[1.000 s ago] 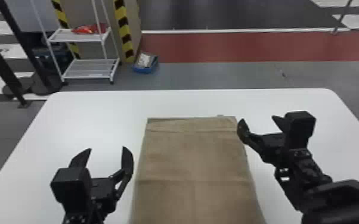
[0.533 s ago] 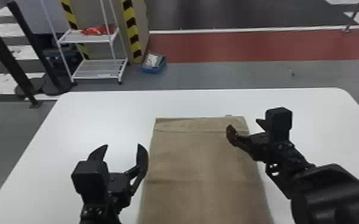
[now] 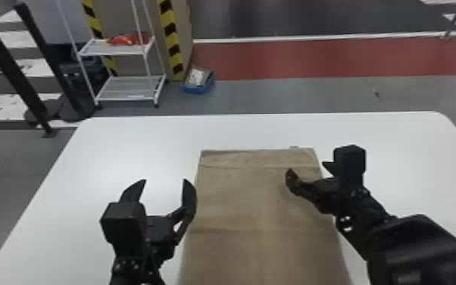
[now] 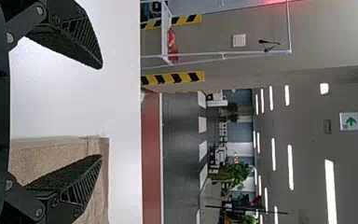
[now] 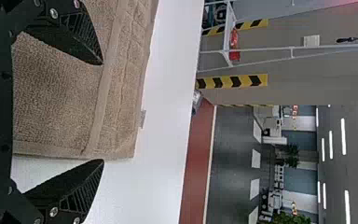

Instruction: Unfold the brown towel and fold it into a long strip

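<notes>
From my console, I'm seeing the brown towel [image 3: 253, 197] lying flat, the white table [image 3: 125, 147] spreading beneath and around it. My left gripper [image 3: 164, 182] is hovering at the towel's left edge, fingers standing wide apart, gripping nothing. My right gripper [image 3: 306, 167] is straddling the towel's right edge near its far corner, likewise spread and empty. A white rack [image 3: 132, 97] is standing well beyond the towel, to its left.

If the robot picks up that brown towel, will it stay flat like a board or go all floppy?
The brown towel will probably go floppy, because it looks like soft, fuzzy cloth with light creases across it. It likely won't slip easily, since its surface looks rough. It probably won't roll away either, as it lies flat on the table.
</notes>
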Tool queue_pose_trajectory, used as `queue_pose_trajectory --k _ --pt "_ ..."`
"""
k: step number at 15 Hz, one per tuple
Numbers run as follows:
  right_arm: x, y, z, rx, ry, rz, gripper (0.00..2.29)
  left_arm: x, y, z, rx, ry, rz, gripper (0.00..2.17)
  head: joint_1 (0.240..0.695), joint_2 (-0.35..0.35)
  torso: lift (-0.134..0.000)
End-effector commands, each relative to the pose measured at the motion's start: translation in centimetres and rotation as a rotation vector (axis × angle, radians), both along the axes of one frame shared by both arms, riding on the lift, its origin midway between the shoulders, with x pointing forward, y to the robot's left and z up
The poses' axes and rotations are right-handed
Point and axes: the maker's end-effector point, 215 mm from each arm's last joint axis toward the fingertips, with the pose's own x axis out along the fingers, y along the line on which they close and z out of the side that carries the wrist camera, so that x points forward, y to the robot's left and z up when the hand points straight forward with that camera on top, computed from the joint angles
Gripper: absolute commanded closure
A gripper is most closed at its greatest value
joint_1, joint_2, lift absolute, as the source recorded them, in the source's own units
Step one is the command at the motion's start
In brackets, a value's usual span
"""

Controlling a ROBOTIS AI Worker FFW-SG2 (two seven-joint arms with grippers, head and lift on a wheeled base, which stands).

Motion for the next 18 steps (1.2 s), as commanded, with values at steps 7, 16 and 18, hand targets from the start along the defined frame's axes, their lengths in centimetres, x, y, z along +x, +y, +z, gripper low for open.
queue_pose_trajectory --k 7,16,18 --pt "-0.3 -0.1 -1.7 -0.014 0.030 0.002 0.26 0.2 -0.2 -0.5 -0.002 0.009 -0.011 0.22 0.695 0.092 -0.123" --pt "-0.4 0.0 -1.8 0.004 0.037 0.000 0.50 0.2 -0.1 -0.7 0.000 0.012 -0.014 0.22 0.695 0.095 -0.123" --pt "-0.4 0.2 -1.8 0.009 0.037 -0.001 0.50 0.2 -0.1 -0.8 0.002 0.014 -0.014 0.22 0.695 0.095 -0.123"
